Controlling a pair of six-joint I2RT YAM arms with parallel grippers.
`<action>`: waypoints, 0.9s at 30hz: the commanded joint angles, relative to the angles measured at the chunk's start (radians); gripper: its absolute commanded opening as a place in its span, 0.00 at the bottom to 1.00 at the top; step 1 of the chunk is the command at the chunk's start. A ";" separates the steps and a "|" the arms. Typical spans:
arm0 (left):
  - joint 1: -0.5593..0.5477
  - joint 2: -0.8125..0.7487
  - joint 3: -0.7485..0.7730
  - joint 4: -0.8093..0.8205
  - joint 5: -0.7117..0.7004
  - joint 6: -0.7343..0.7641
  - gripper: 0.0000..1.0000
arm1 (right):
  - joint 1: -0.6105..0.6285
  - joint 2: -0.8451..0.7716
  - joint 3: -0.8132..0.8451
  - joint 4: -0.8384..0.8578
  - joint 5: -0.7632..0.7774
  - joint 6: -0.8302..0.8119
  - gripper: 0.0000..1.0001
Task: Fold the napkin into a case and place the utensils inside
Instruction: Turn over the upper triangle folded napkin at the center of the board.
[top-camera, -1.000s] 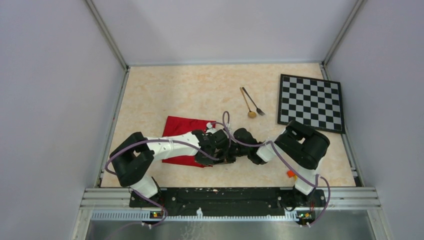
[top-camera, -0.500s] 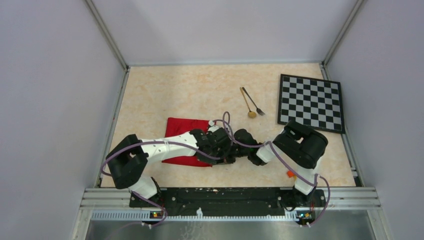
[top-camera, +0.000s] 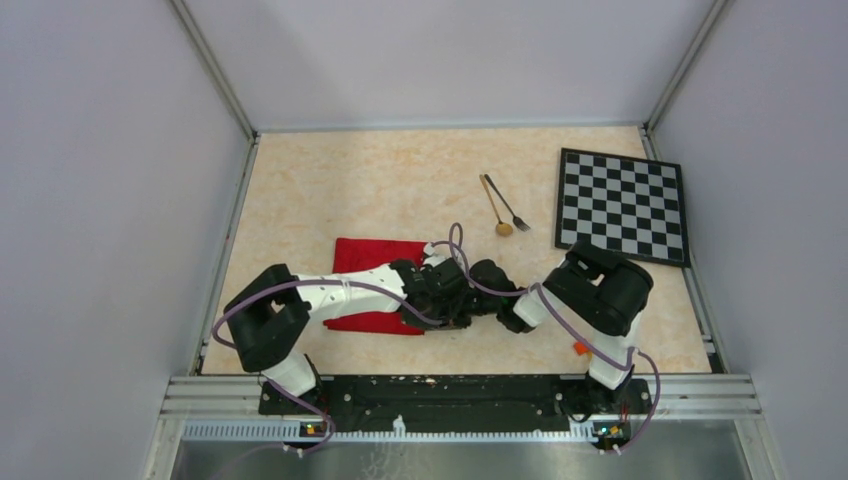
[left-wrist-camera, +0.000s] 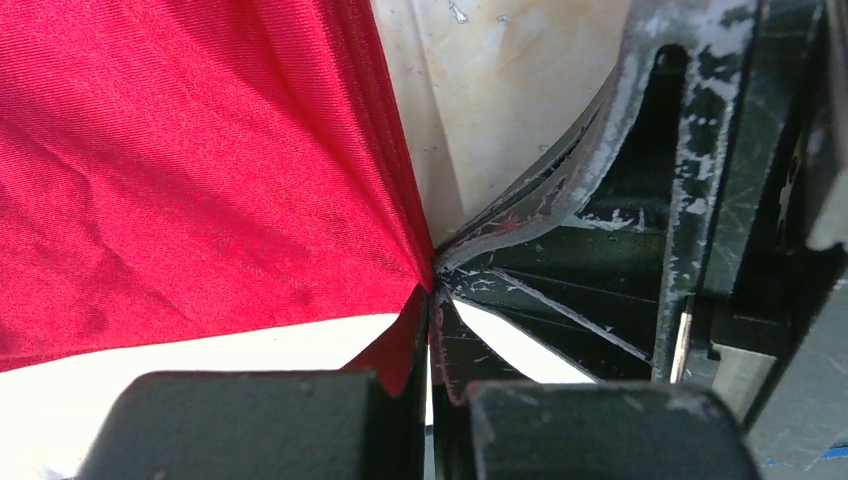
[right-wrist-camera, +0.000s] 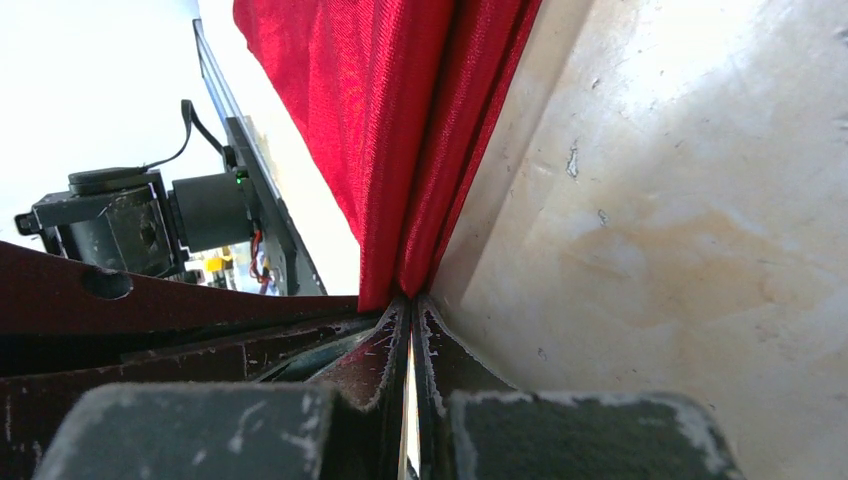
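Observation:
The deep-red napkin (top-camera: 365, 285) lies folded on the table left of centre, partly under my left arm. My left gripper (top-camera: 440, 308) is shut on a corner of the napkin's right edge; the left wrist view shows the cloth (left-wrist-camera: 180, 170) pinched at my left gripper's tips (left-wrist-camera: 432, 292). My right gripper (top-camera: 460, 298) meets it from the right and is shut on the same edge; the right wrist view shows folds of cloth (right-wrist-camera: 400, 120) held at my right gripper's tips (right-wrist-camera: 410, 305). The gold spoon (top-camera: 497, 213) and dark fork (top-camera: 510, 206) lie side by side on the table farther back, apart from both grippers.
A black-and-white checkered board (top-camera: 622, 205) lies at the back right. A small orange block (top-camera: 580, 348) sits by the right arm's base. The table's raised rails (top-camera: 230, 240) border the left and right sides.
Both grippers stay pinched on the napkin's right edge. The napkin's far edge has drawn slightly nearer, and the left arm's elbow has shifted a little.

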 joint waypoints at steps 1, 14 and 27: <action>-0.019 0.011 0.037 0.043 0.021 0.005 0.01 | 0.013 0.013 -0.013 0.057 0.012 -0.006 0.00; -0.011 -0.278 0.020 -0.072 0.003 -0.032 0.44 | -0.004 -0.075 -0.115 0.085 0.020 0.032 0.27; 0.400 -0.635 -0.034 -0.079 0.157 0.134 0.71 | 0.038 -0.106 0.033 -0.158 0.082 -0.064 0.42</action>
